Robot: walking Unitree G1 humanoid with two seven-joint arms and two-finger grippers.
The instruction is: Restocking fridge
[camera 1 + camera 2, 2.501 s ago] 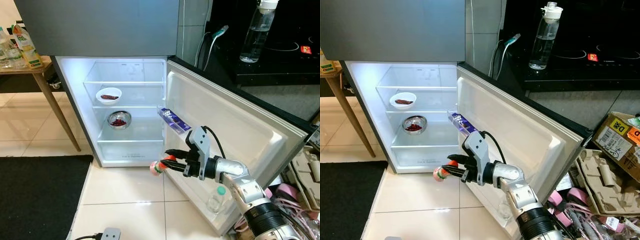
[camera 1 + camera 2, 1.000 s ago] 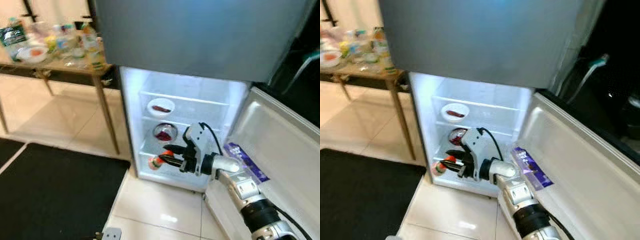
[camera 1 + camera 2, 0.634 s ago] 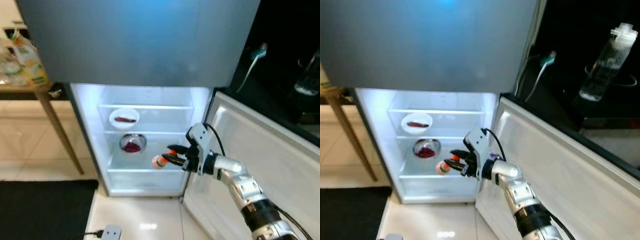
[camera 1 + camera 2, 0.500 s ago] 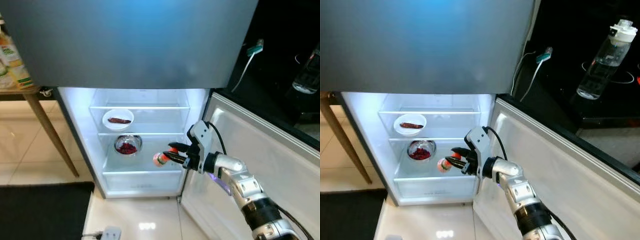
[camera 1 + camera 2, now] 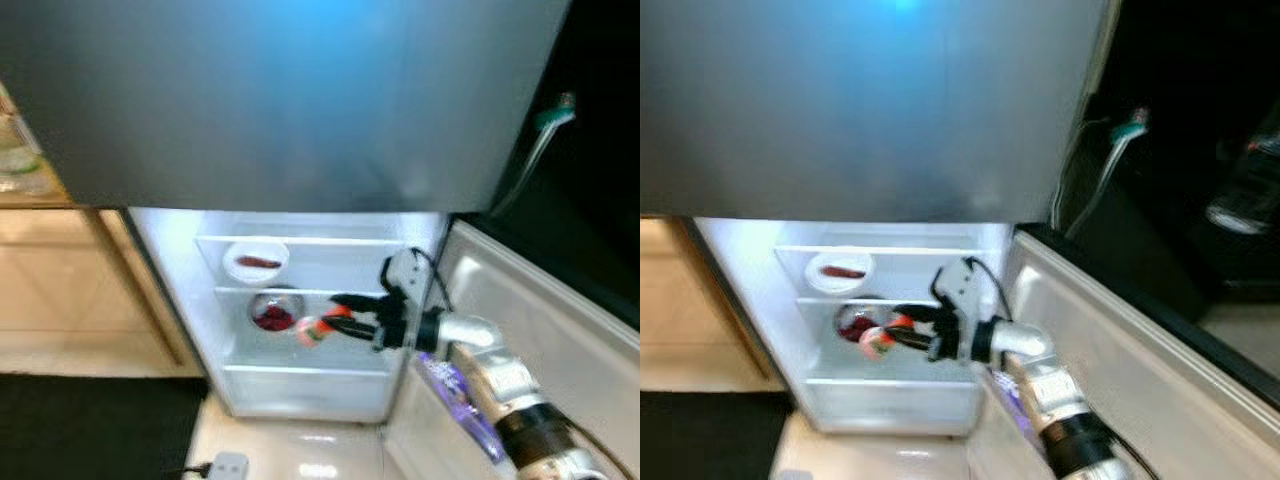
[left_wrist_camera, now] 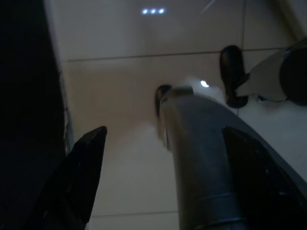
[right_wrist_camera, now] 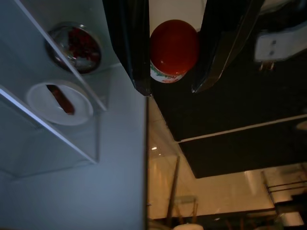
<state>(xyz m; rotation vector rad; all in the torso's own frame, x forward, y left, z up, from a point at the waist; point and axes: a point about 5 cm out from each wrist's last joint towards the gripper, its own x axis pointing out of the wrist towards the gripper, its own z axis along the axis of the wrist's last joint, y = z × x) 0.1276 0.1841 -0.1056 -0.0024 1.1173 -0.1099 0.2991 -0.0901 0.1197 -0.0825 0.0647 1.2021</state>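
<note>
My right gripper (image 5: pixel 335 314) reaches into the open, lit fridge (image 5: pixel 190 300) and is shut on a small bottle (image 5: pixel 312 331) with a red cap and a pale body. The bottle hangs above the lower shelf, just right of a steel bowl (image 5: pixel 272 312) of red food. One shelf up sits a white dish (image 5: pixel 256 262) with a dark red strip on it. In the right wrist view the bottle (image 7: pixel 173 48) sits between the two black fingers (image 7: pixel 132 52), with the bowl (image 7: pixel 74 42) and dish (image 7: pixel 60 101) beside it. The left gripper (image 6: pixel 168 191) hangs open over the tiled floor.
The grey freezer door (image 5: pixel 300 100) spans the view above the fridge. The fridge door (image 5: pixel 560 340) stands open to the right, a purple packet (image 5: pixel 450 395) in its rack. A wooden table (image 5: pixel 30 190) stands at the left, a black mat (image 5: pixel 90 430) on the floor.
The view has shifted and blurred. My right gripper has carried the bottle further left into the fridge, from mid-shelf to close beside the steel bowl.
</note>
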